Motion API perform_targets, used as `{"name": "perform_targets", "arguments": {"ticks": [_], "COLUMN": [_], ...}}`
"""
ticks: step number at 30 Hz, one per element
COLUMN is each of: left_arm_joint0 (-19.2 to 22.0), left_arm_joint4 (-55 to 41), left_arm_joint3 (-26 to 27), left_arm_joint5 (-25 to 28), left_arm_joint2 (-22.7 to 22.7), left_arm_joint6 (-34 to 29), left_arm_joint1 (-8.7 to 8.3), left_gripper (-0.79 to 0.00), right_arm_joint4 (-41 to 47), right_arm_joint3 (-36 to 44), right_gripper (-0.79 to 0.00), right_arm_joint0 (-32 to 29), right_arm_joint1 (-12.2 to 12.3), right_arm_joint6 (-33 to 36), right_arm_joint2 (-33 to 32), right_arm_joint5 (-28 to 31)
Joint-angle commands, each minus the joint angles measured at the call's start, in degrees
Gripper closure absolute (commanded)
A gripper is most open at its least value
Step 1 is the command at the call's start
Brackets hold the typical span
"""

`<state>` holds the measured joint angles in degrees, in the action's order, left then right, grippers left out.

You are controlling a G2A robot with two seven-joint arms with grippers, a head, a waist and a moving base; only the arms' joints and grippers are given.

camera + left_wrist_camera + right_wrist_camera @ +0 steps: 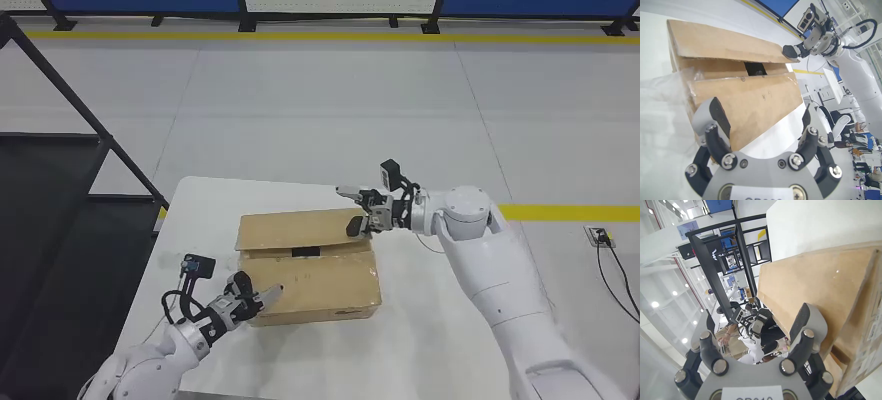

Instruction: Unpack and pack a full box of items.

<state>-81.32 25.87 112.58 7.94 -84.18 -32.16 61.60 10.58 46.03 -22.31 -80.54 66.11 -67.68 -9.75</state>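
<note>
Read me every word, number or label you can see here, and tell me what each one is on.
Cardboard box, near flap: handwritten marks and a small round stamp, too small to read.
Box side: printed label, blurred, unreadable.
Left gripper base: white sticker, cut off by the picture edge.
Right gripper base: white tag, likewise cut off.
Nothing can be quoted with confidence.

Plain tan cardboard box [310, 270] on a white table [200, 230]. The left gripper [761, 108] and right gripper [755, 313] are silver-grey with black pads [719, 113]. A yellow stripe [300, 36] crosses the pale grey floor [330, 100].
</note>
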Motion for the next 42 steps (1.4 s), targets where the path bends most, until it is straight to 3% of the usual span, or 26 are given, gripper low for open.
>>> {"name": "perform_targets", "arguments": {"ticks": [1,16,23,29,34,42], "left_arm_joint0": [-0.04,1.24,1.32,0.48,-2.42,-2.42], "left_arm_joint4": [0.14,2.59,1.21,0.42,-1.02,-1.02], "left_arm_joint3": [0.32,0.63,0.56,1.49,3.21,3.21], "left_arm_joint5": [-0.24,-2.58,-5.27,-6.02,-7.07,-7.07], "left_arm_joint2": [0.2,2.68,2.9,1.24,-3.42,-3.42], "left_arm_joint6": [-0.04,0.94,3.57,7.24,12.05,12.05], "left_arm_joint1": [0.01,0.28,0.62,0.76,0.74,0.74], "left_gripper": [-0.785,-0.785,-0.785,-0.785,-0.785,-0.785], "right_arm_joint4": [0.11,-0.23,-1.65,-2.66,-2.16,-2.16], "right_arm_joint3": [0.63,8.08,9.27,9.98,10.49,10.49], "right_gripper": [-0.785,-0.785,-0.785,-0.785,-0.785,-0.785], "right_arm_joint0": [-1.04,-6.69,-7.43,-8.87,-9.53,-9.53], "right_arm_joint1": [0.41,1.96,2.52,3.23,3.39,3.39], "right_arm_joint6": [0.47,-0.82,-0.42,0.49,-0.45,-0.45], "right_arm_joint2": [-0.62,-0.88,-0.29,-0.48,-0.7,-0.7], "right_arm_joint5": [0.65,-1.92,0.37,4.7,6.42,6.42]}}
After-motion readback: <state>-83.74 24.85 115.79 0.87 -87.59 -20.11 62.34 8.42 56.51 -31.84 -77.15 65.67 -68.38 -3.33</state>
